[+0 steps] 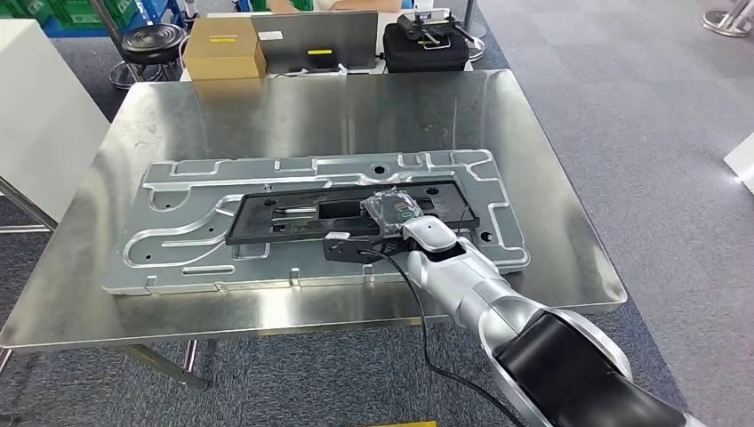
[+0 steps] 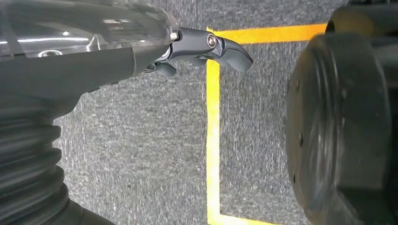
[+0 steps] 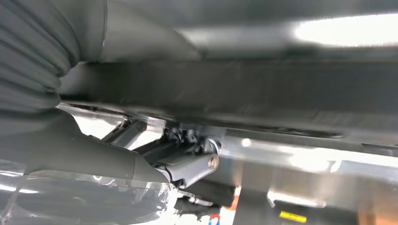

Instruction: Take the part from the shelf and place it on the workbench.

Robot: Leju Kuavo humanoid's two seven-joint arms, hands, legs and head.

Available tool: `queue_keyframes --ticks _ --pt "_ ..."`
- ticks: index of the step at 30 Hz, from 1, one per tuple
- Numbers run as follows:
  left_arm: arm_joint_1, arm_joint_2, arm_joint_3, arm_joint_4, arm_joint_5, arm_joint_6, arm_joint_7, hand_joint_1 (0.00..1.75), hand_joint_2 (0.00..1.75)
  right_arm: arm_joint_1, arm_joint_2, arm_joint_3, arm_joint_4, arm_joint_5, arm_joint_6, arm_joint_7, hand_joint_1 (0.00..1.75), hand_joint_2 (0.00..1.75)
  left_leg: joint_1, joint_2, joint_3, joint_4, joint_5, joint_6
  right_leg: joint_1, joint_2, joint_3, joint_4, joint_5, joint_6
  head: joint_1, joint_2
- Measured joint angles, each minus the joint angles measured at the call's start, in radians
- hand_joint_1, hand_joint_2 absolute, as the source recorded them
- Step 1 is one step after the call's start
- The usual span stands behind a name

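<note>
Right hand (image 1: pixel 393 213) has its fingers (image 3: pixel 187 161) down on the long flat black plastic part (image 1: pixel 347 212), but I can't tell if they're actually gripping it. That part lies flat on the big silver stamped metal panel (image 1: pixel 178 231), which sits on the shiny steel workbench (image 1: pixel 293 116). Left hand (image 2: pixel 206 47) hangs over grey carpet with yellow floor tape (image 2: pixel 213 140), fingers curled in, holding nothing.
</note>
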Motion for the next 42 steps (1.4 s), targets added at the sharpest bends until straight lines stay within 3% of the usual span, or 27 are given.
queue_keyframes --ticks 2,4,6,8,9,10,13,15,19,21,23,24,25,26,28,30,33,35,38,39,40,42 --pt "-0.006 0.000 -0.010 0.000 0.000 0.013 -0.004 0.00 1.75 0.012 -0.002 -0.007 0.001 0.001 -0.015 -0.009 0.00 0.00 0.000 0.000 0.002 -0.004 0.000 -0.011 -0.001 0.001 0.003 -0.011 0.005 -0.003 0.000 0.000" --pt "-0.012 0.002 -0.022 0.000 0.000 0.026 -0.010 0.00 0.87 0.023 -0.005 -0.015 0.002 0.003 -0.034 -0.013 0.00 0.00 0.000 0.001 -0.004 0.013 -0.015 -0.021 -0.009 0.000 0.012 -0.028 0.015 -0.008 0.000 0.000" --pt "-0.019 0.004 -0.033 0.000 0.000 0.034 -0.014 0.00 0.00 0.035 -0.010 -0.022 0.002 0.006 -0.055 -0.016 0.00 0.00 0.003 0.001 -0.042 0.098 -0.066 -0.030 -0.014 -0.003 0.018 -0.039 0.021 -0.010 0.000 0.000" --pt "-0.022 0.005 -0.043 0.000 0.000 0.038 -0.013 0.00 0.00 0.048 -0.017 -0.029 0.003 0.008 -0.078 -0.020 0.00 0.00 0.009 0.001 -0.097 0.218 -0.118 -0.039 -0.015 -0.005 0.017 -0.038 0.021 -0.011 0.000 0.000" --pt "-0.022 0.005 -0.046 0.000 0.000 0.039 -0.011 0.00 0.00 0.052 -0.021 -0.033 0.003 0.010 -0.088 -0.022 0.00 0.00 0.013 0.001 -0.110 0.247 -0.121 -0.044 -0.016 -0.005 0.017 -0.037 0.020 -0.010 0.000 0.000" --pt "-0.023 0.005 -0.050 0.000 0.000 0.040 -0.008 0.00 0.00 0.054 -0.023 -0.036 0.003 0.011 -0.097 -0.024 0.00 0.00 0.017 0.001 -0.106 0.240 -0.106 -0.048 -0.017 -0.004 0.017 -0.035 0.019 -0.008 0.000 0.000" --pt "-0.028 0.005 -0.056 0.000 0.000 0.042 -0.006 0.00 0.00 0.055 -0.025 -0.043 0.001 0.017 -0.117 -0.029 0.00 0.00 0.025 0.001 -0.021 0.066 -0.021 -0.056 -0.022 0.001 0.014 -0.018 0.009 0.007 0.000 0.000" --pt "-0.030 0.004 -0.059 0.000 0.000 0.041 -0.009 0.00 0.00 0.054 -0.026 -0.051 -0.002 0.020 -0.131 -0.034 0.00 0.00 0.023 -0.002 0.006 0.006 -0.010 -0.043 -0.019 0.005 0.007 -0.007 0.006 0.021 0.000 0.000" --pt "-0.028 0.002 -0.060 0.000 0.000 0.037 -0.022 0.00 0.00 0.050 -0.026 -0.066 -0.020 0.026 -0.180 -0.046 0.00 0.00 0.018 -0.002 0.002 0.002 -0.005 -0.010 -0.025 0.007 -0.005 0.010 -0.006 0.041 0.000 0.000" --pt "-0.027 0.002 -0.061 0.000 0.000 0.037 -0.024 0.00 0.00 0.046 -0.026 -0.073 -0.030 0.027 -0.200 -0.049 0.00 0.00 0.018 0.000 0.002 0.000 -0.003 0.001 -0.026 0.004 -0.045 0.097 -0.058 0.046 0.000 0.000" --pt "-0.026 0.002 -0.061 0.000 0.000 0.036 -0.025 0.00 0.00 0.045 -0.026 -0.079 -0.037 0.027 -0.211 -0.049 0.00 0.00 0.015 -0.001 0.001 0.000 -0.004 0.006 -0.025 0.003 -0.107 0.228 -0.113 0.048 0.000 0.000" --pt "-0.026 0.002 -0.062 0.000 0.000 0.035 -0.025 0.00 0.00 0.046 -0.026 -0.081 -0.038 0.027 -0.214 -0.050 0.00 0.00 0.013 -0.001 0.001 0.000 -0.004 0.008 -0.024 0.003 -0.127 0.267 -0.120 0.047 0.000 0.000" --pt "-0.026 0.002 -0.062 0.000 0.000 0.035 -0.025 0.00 0.00 0.047 -0.026 -0.083 -0.040 0.027 -0.219 -0.050 0.00 0.00 0.011 -0.002 0.001 0.001 -0.004 0.008 -0.023 0.003 -0.131 0.271 -0.109 0.043 0.000 0.000" --pt "-0.025 0.002 -0.062 0.000 0.000 0.034 -0.026 0.00 0.00 0.047 -0.026 -0.084 -0.044 0.030 -0.232 -0.050 0.00 0.00 0.008 -0.004 0.002 0.001 -0.005 0.009 -0.021 0.003 -0.116 0.234 -0.081 0.037 0.000 0.000" --pt "-0.025 -0.001 -0.063 0.000 0.000 0.030 -0.028 0.00 0.00 0.046 -0.030 -0.090 -0.062 0.047 -0.274 -0.041 0.00 0.00 0.003 -0.005 0.003 0.001 -0.006 0.007 -0.011 0.003 -0.055 0.101 -0.015 0.015 0.000 0.000" --pt "-0.025 -0.006 -0.063 0.000 0.000 0.025 -0.031 0.00 0.00 0.045 -0.034 -0.095 -0.090 0.076 -0.314 -0.026 0.00 0.00 0.001 -0.004 0.002 0.001 -0.008 0.002 -0.002 0.002 -0.016 0.011 0.013 0.001 0.000 0.000" --pt "-0.025 -0.007 -0.066 0.000 0.000 0.021 -0.036 0.00 0.00 0.061 -0.051 -0.113 -0.157 0.120 -0.329 -0.012 0.00 0.00 0.004 -0.002 0.002 -0.001 -0.010 -0.011 0.000 0.001 -0.008 -0.013 0.015 -0.002 0.000 0.000" --pt "-0.024 -0.008 -0.067 0.000 0.000 0.019 -0.040 0.00 0.00 0.084 -0.069 -0.141 -0.232 0.136 -0.330 -0.018 0.00 0.00 0.004 -0.001 -0.011 0.034 -0.035 -0.020 -0.008 -0.001 0.003 -0.029 0.020 -0.007 0.000 0.000" --pt "-0.022 -0.008 -0.068 0.000 0.000 0.017 -0.041 0.00 0.00 0.120 -0.090 -0.179 -0.330 0.143 -0.330 -0.028 0.00 0.00 0.008 0.000 -0.090 0.205 -0.117 -0.032 -0.013 -0.002 0.011 -0.037 0.021 -0.011 0.000 0.000" --pt "-0.021 -0.008 -0.068 0.000 0.000 0.016 -0.041 0.00 0.00 0.135 -0.097 -0.188 -0.356 0.146 -0.333 -0.029 0.00 0.00 0.010 0.000 -0.113 0.249 -0.128 -0.036 -0.013 -0.002 0.011 -0.036 0.019 -0.011 0.000 0.000" --pt "-0.019 -0.008 -0.069 0.000 0.000 0.014 -0.042 0.00 0.00 0.153 -0.106 -0.197 -0.387 0.148 -0.340 -0.030 0.00 0.00 0.013 0.000 -0.121 0.260 -0.120 -0.040 -0.014 -0.001 0.012 -0.035 0.018 -0.009 0.000 0.000" --pt "-0.017 -0.008 -0.069 0.000 0.000 0.008 -0.045 0.00 0.00 0.199 -0.130 -0.225 -0.476 0.151 -0.367 -0.028 0.00 0.00 0.019 0.000 -0.083 0.173 -0.058 -0.045 -0.017 0.000 0.015 -0.027 0.011 -0.001 0.000 0.000"
